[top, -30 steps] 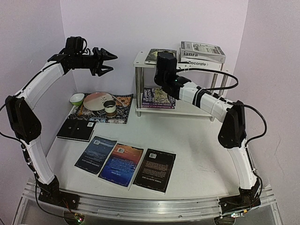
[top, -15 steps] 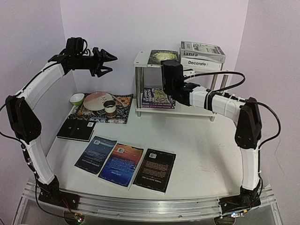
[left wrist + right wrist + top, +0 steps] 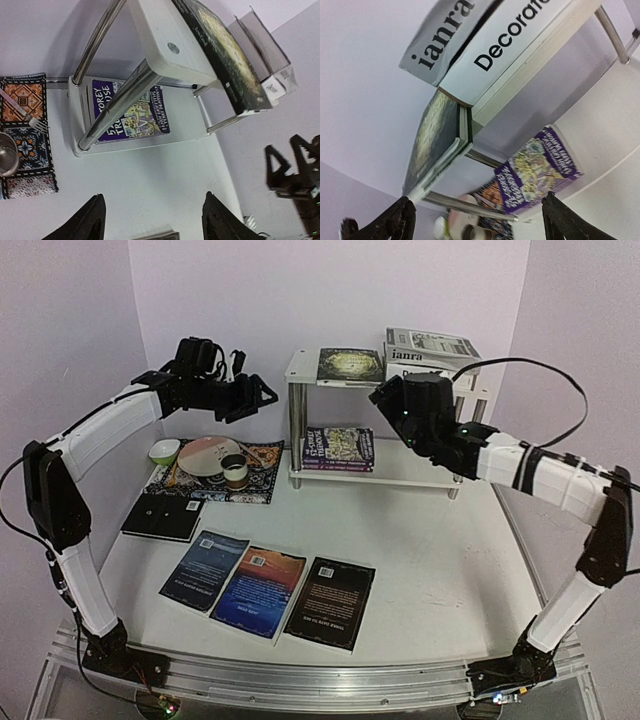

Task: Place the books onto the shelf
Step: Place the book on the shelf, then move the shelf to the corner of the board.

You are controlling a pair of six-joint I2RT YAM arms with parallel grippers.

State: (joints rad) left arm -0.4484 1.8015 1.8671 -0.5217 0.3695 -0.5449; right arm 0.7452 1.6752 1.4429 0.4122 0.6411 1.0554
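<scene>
On the shelf (image 3: 300,370), upper board: one dark green book (image 3: 350,364) lying flat at the left, and beside it the grey-white "janra" book (image 3: 432,343) stacked on the thick white "Decorate" book (image 3: 510,45). Lower board: purple "Storey Treehouse" paperbacks (image 3: 340,447), flat, at the left end. On the bench (image 3: 440,550), toward the near edge: three flat books in a row, namely a blue book (image 3: 205,569), a blue-and-orange book (image 3: 258,590) and a black book (image 3: 330,602). A second black book (image 3: 163,517) lies apart at the left, just in front of the patterned placemat (image 3: 258,485), which carries a plate (image 3: 207,455), green bowl (image 3: 165,451) and metal cup (image 3: 234,469). Left claw (image 3: 152,220): raised over the placemat, left of the shelf, fingers apart, nothing between them. Right claw (image 3: 480,220): in the air before the shelf's right half, fingers wide, nothing held.
</scene>
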